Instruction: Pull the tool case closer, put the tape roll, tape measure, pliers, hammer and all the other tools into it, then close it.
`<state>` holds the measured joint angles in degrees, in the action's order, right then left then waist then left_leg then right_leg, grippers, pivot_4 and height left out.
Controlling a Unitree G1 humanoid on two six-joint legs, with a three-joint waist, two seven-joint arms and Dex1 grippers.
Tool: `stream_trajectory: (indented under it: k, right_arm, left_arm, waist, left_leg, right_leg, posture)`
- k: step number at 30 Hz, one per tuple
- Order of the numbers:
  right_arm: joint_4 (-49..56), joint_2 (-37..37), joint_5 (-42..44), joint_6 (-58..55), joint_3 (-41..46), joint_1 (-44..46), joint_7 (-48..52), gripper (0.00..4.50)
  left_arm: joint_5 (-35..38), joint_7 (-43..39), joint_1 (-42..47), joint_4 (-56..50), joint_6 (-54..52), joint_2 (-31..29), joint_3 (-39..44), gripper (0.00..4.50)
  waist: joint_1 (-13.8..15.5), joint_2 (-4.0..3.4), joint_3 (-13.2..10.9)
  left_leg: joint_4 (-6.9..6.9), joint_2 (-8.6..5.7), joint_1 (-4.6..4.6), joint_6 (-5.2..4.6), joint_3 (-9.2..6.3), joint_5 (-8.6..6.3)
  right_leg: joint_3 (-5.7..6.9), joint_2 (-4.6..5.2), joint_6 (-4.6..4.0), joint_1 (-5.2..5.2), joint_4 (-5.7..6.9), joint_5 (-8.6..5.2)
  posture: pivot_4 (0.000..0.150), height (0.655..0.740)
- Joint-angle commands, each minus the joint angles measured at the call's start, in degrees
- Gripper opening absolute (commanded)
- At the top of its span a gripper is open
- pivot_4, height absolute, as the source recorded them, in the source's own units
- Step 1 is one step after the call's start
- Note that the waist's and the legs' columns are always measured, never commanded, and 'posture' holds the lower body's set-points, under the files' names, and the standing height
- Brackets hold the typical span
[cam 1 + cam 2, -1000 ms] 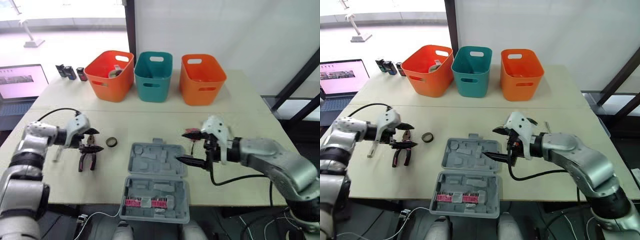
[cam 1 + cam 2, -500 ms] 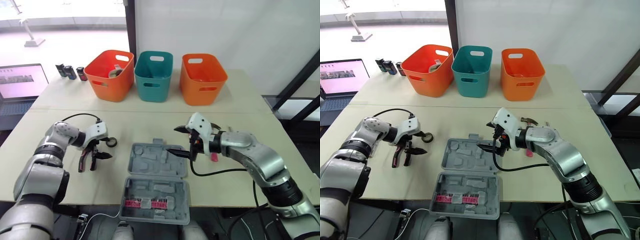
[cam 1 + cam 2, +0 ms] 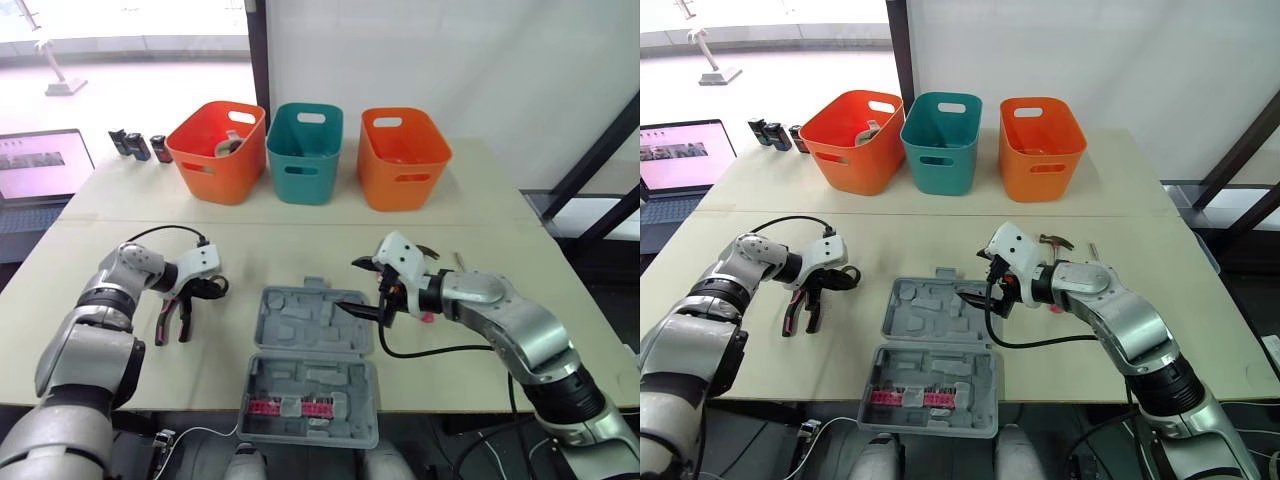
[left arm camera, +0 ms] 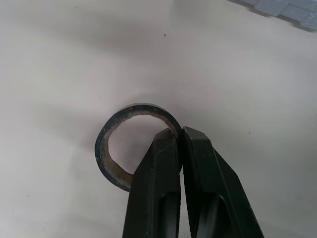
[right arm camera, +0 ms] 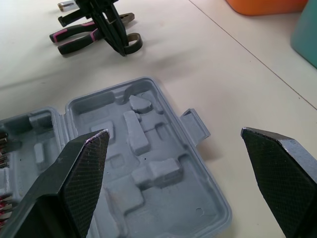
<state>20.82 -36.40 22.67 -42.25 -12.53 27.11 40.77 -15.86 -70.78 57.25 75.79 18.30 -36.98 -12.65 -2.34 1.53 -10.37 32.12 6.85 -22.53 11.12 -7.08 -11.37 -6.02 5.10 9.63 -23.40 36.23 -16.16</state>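
Tape roll (image 4: 106, 130) on worktop (image 3: 300, 240), left of open grey tool case (image 3: 315, 330), its wall pinched by left claw (image 4: 180, 133); pliers (image 3: 172, 322) lie just beside it. Right claw (image 5: 172, 134) spread wide above case's far half

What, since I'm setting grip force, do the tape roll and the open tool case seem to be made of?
Tape roll: a thin black band with a slight sheen, likely vinyl tape, wound over a pale tan inner ring that looks like cardboard.
Tool case: grey moulded plastic with a matte finish, judging by its shaped recesses and rounded edges. It is probably rigid.
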Motion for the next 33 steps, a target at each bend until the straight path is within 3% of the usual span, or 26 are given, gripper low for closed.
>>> stream_trajectory:
  k: [1,12,17,24,33]
  right_arm:
    - [1.52,0.64,-0.27,0.48,1.29,0.25,-0.12,4.50]
    - [-0.18,2.63,-2.40,1.62,0.74,0.89,-0.45,4.50]
    - [0.51,4.04,-3.42,1.19,0.11,0.50,-1.41,4.50]
    - [2.15,4.78,-4.04,0.05,0.39,-0.59,-2.93,4.50]
    - [5.92,4.57,-3.33,-2.78,1.93,-2.61,-5.25,4.50]
  left_arm:
    - [-0.08,-0.93,1.65,-0.09,1.46,-0.78,0.65,0.05]
    - [3.77,-14.72,8.75,-1.92,2.25,2.76,2.56,0.05]
    - [3.66,-21.11,11.47,-2.42,3.34,7.52,1.23,0.05]
    - [1.93,-21.72,11.21,-1.87,5.65,11.62,-2.23,0.05]
    - [-1.76,-20.93,9.02,-1.20,8.39,12.64,-5.55,0.05]
  waist:
    - [0.00,0.00,0.00]
    - [0.52,0.00,0.00]
    - [0.10,0.00,0.00]
    - [-0.23,-0.01,0.00]
    - [-0.10,-0.01,-0.01]
  left_leg:
    - [0.00,0.00,0.00,0.00,0.00,0.00]
    - [0.01,0.00,-0.02,0.01,0.00,0.01]
    - [0.00,0.00,-0.01,0.01,0.00,0.00]
    - [0.00,0.00,0.01,-0.02,-0.01,0.00]
    - [0.00,0.00,-0.01,-0.03,-0.02,-0.01]
  right_leg:
    - [0.00,0.00,0.00,0.00,0.00,0.00]
    - [0.00,0.00,0.00,0.02,0.00,0.00]
    - [0.00,0.00,0.01,0.01,-0.01,0.00]
    - [0.00,0.00,0.01,0.01,0.00,0.00]
    - [0.00,0.00,0.01,0.01,-0.01,0.00]
  posture:
    - [0.150,0.7400]
    - [0.150,0.7400]
    - [0.150,0.7400]
    - [0.150,0.7400]
    - [0.150,0.7400]
